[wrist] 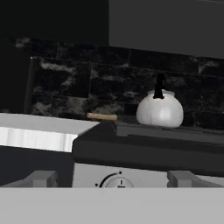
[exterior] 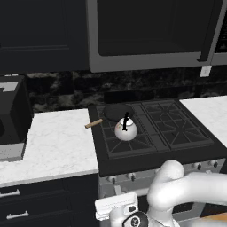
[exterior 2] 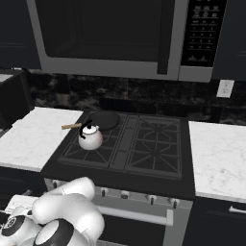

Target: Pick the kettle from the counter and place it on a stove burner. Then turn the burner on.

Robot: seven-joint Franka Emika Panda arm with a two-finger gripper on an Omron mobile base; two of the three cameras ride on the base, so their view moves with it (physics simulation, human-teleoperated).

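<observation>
From the left base view, you can see the kettle (exterior: 125,129) sitting upright on the stove burner (exterior: 126,137), the front-left grate of the cooktop, with the pan (exterior: 116,112) just behind it and touching or nearly so; its wooden handle pokes out toward the counter (exterior: 53,142). I judge the placing step done, which explains why the arm is folded low in front of the range: the knobs (exterior: 133,176) along the front panel are what you need next.

From the right base view, the kettle (exterior 2: 90,137) stands alone on that same grate, nothing gripping it, and the knob row (exterior 2: 125,194) runs below the cooktop edge, near the arm's white links.

In the hand view, the fingers (wrist: 41,178) stand wide apart and released, holding nothing. A round knob (wrist: 117,183) sits between them, just ahead. The kettle (wrist: 159,109) is above and beyond the fingers, off toward the right-hand tip, well apart from both. Whether this knob governs the kettle's burner, you cannot tell.
</observation>
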